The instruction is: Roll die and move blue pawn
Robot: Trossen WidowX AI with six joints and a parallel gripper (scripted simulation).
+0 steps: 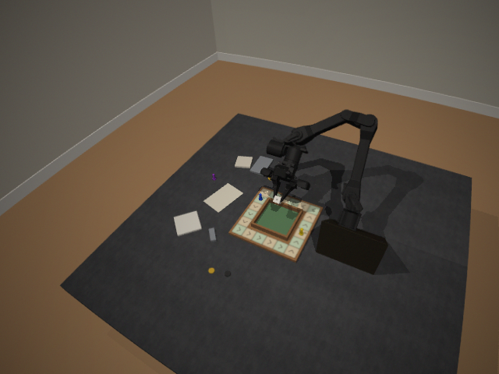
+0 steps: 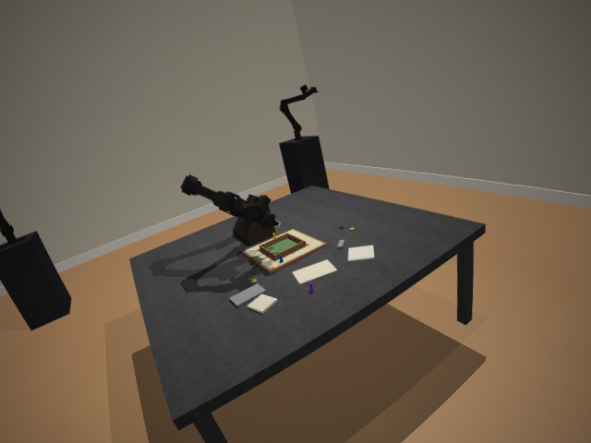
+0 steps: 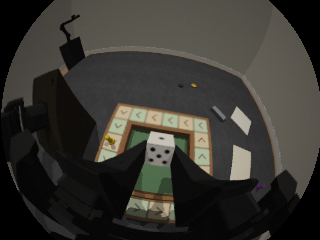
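My gripper (image 1: 277,199) (image 3: 159,146) is shut on the white die (image 1: 276,198) (image 3: 160,148) and holds it in the air above the board. In the wrist view the die shows five pips on its large face and one on the narrow face above it. The green-floored tray (image 1: 277,221) (image 2: 286,245) (image 3: 156,177) sits in the middle of the board (image 1: 258,238) and holds nothing I can see. The blue pawn (image 1: 260,196) (image 2: 280,258) stands upright on the track near a board corner; I cannot make it out in the wrist view.
A yellow pawn (image 1: 301,231) (image 3: 109,140) stands on the track on the side near the arm's base. A purple pawn (image 1: 214,177) (image 2: 311,287), pale cards (image 1: 223,197), a grey slab (image 1: 262,164), a small grey block (image 1: 212,234) and yellow (image 1: 210,270) and black discs (image 1: 228,273) lie around the board.
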